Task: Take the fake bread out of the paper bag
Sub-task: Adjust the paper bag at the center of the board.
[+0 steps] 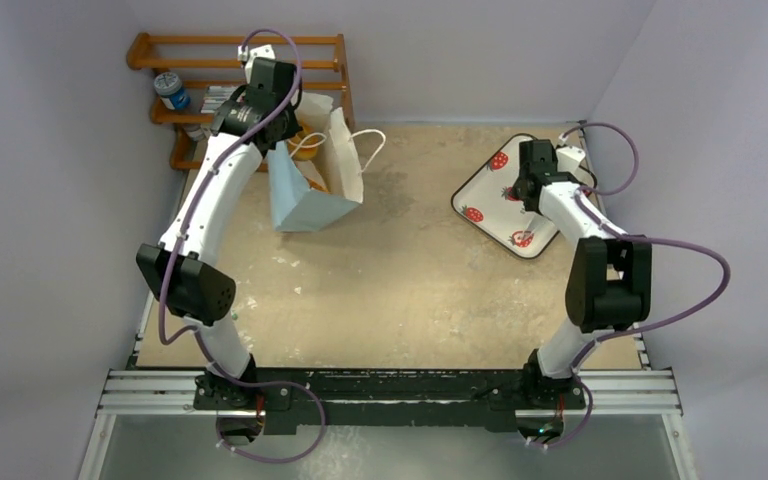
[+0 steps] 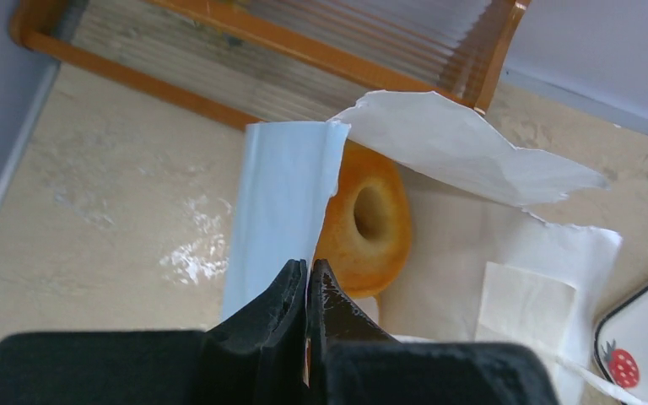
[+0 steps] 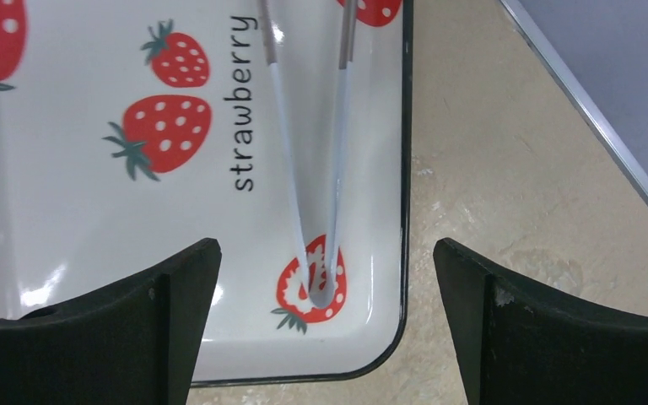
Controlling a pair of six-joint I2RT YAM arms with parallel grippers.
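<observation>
The pale blue paper bag (image 1: 310, 205) stands open at the back left, its white cord handles hanging to the right. In the left wrist view, my left gripper (image 2: 308, 270) is shut on the bag's blue side wall (image 2: 278, 202) at its rim. An orange-tan bagel ring (image 2: 367, 224) lies inside against the whitish lining, just beyond the fingertips. Another piece of bread shows lower in the bag. In the top view my left wrist hides only the back left corner of the bag's mouth. My right gripper (image 3: 327, 253) is open and empty above a corner of the strawberry tray (image 3: 93, 211).
A wooden rack (image 1: 240, 50) with a blue-lidded jar (image 1: 170, 90) stands right behind the bag, against the back wall. The strawberry tray (image 1: 480, 190) sits at the back right with slim tongs (image 3: 316, 169) lying in it. Walls close in on both sides.
</observation>
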